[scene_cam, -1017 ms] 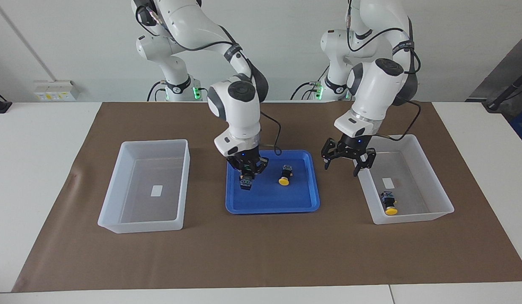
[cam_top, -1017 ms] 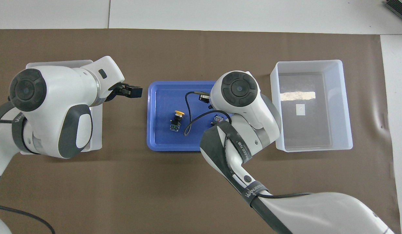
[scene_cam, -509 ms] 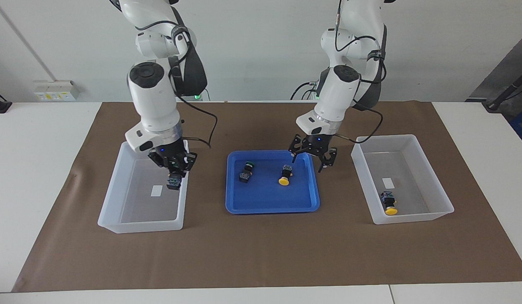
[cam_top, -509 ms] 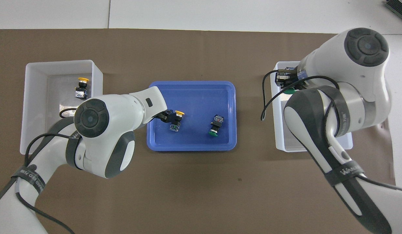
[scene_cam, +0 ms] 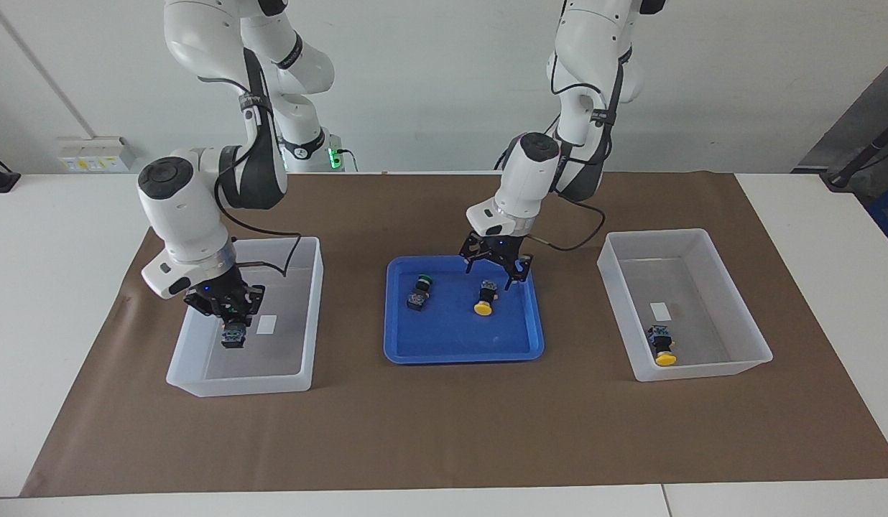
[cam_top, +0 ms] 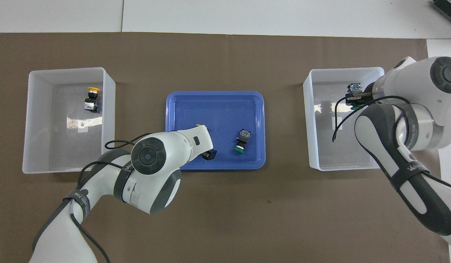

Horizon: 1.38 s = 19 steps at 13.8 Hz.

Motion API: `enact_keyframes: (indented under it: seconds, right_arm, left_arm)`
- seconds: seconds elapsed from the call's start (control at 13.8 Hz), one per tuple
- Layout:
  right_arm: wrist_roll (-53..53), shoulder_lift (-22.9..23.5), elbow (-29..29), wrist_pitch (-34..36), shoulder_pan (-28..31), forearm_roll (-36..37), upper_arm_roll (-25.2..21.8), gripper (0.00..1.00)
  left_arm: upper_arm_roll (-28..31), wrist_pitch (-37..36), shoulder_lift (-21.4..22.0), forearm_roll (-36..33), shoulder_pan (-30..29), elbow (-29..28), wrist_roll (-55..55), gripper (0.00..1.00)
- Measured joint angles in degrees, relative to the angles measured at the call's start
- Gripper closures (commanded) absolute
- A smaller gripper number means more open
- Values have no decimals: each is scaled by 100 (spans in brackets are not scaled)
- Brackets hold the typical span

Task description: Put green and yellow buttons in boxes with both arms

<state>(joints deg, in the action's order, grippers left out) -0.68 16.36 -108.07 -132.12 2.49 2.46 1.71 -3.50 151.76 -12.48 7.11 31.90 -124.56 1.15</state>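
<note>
My right gripper [scene_cam: 227,314] is shut on a green button [scene_cam: 233,334] and holds it high over the clear box [scene_cam: 236,384] at the right arm's end; the overhead view shows the gripper [cam_top: 354,98], the button [cam_top: 355,87] and the box [cam_top: 308,120]. My left gripper [scene_cam: 496,269] is open just above a yellow button [scene_cam: 485,298] on the blue tray [scene_cam: 451,337]. A second green button [scene_cam: 419,291] lies on the tray beside it [cam_top: 241,140]. A second yellow button [scene_cam: 662,345] lies in the clear box [scene_cam: 703,370] at the left arm's end.
Brown paper [scene_cam: 444,431] covers the table under the tray and both boxes. In the overhead view the left arm's wrist hides most of the tray's yellow button; only a sliver of its cap [cam_top: 199,125] shows. A white label [scene_cam: 266,324] lies on the right arm's box floor.
The right gripper carried a green button from the tray to over the box at its end. The left gripper moved from its box to over the tray's yellow button.
</note>
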Motion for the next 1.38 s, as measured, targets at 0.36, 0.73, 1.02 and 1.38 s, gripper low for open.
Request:
enact_keyframes:
  seconds: [0.36, 0.73, 1.02, 1.38]
  right_arm:
    - [44, 367, -288, -770, 104, -178, 0, 86]
    - [-3, 492, -348, -1066, 76, -222, 30, 0]
    - [-222, 429, -251, -1044, -31, -226, 81, 0]
    - [-531, -205, 356, 461, -268, -228, 97, 0]
  left_arm:
    - [77, 488, -349, 0, 88, -24, 190, 100]
    - [170, -62, 193, 10, -102, 65, 266, 100]
    - [210, -1021, 1035, 9, -900, 203, 262, 100]
    - [238, -1388, 1261, 7, -2391, 317, -373, 100]
